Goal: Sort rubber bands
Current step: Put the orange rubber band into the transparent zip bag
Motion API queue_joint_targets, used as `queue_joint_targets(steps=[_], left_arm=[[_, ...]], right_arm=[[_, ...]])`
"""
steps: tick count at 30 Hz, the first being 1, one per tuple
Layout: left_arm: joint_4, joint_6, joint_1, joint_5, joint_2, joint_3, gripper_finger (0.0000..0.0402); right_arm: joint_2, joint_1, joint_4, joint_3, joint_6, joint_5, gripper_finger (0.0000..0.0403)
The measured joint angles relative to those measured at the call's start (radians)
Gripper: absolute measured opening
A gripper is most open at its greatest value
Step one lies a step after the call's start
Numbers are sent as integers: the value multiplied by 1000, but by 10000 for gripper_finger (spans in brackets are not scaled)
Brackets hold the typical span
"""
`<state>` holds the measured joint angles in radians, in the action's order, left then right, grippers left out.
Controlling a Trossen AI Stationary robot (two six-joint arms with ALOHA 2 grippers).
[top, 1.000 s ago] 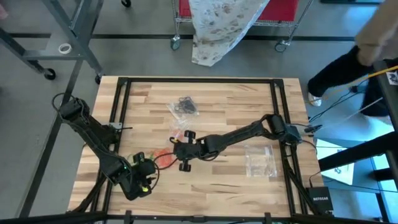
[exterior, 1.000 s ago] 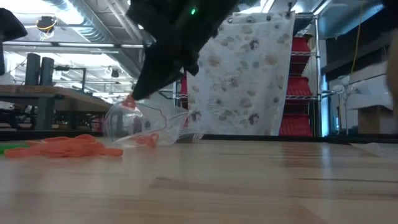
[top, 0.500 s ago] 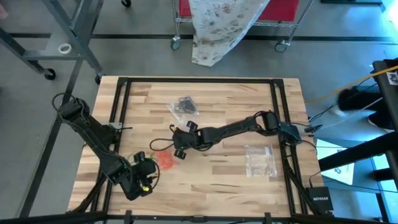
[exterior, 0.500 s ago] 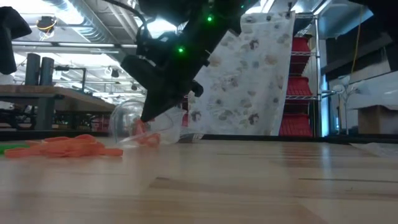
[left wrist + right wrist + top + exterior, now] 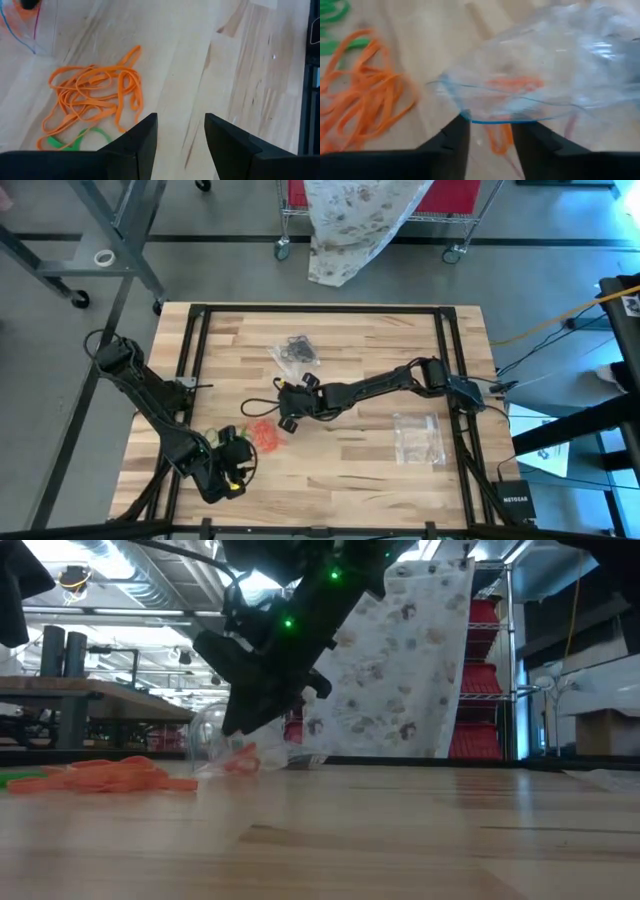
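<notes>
Bands orange, few green; bag prob. clear.

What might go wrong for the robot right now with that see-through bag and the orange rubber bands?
The right end effector sits at the rim of the clear bag, fingers apart, so the bag may slip and spill the orange band inside. Moving away, it might also drag the orange rubber bands into the green ones.

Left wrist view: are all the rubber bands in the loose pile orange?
No: a green band lies at the edge of the orange bands on the wooden table.
</notes>
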<state>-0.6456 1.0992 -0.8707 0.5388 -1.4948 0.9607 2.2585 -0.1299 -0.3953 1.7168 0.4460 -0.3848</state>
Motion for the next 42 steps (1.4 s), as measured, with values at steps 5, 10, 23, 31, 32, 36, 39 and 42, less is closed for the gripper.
queue_joint_targets(steps=[5, 10, 23, 31, 32, 36, 39, 42], left_arm=[[1, 0, 0, 0, 0, 0, 155], [0, 10, 0, 0, 0, 0, 155], [-1, 19, 8, -2, 0, 0, 155], [-1, -1, 8, -2, 0, 0, 155], [-1, -2, 8, -2, 0, 0, 155], [0, 0, 8, -2, 0, 0, 155], [4, 4, 8, -3, 0, 0, 155], [4, 5, 8, -3, 0, 0, 155]], right_arm=[[-10, -12, -2, 0, -29, 137, 180], [-16, -74, -1, 0, -70, 187, 193], [86, -160, 153, 2, -179, 136, 193], [98, -137, 157, 1, -136, 221, 158], [98, -137, 157, 1, -136, 242, 144], [102, -138, 131, 1, -125, 232, 79], [105, -135, 111, 3, -112, 220, 31], [105, -131, 100, 4, -115, 223, 6]])
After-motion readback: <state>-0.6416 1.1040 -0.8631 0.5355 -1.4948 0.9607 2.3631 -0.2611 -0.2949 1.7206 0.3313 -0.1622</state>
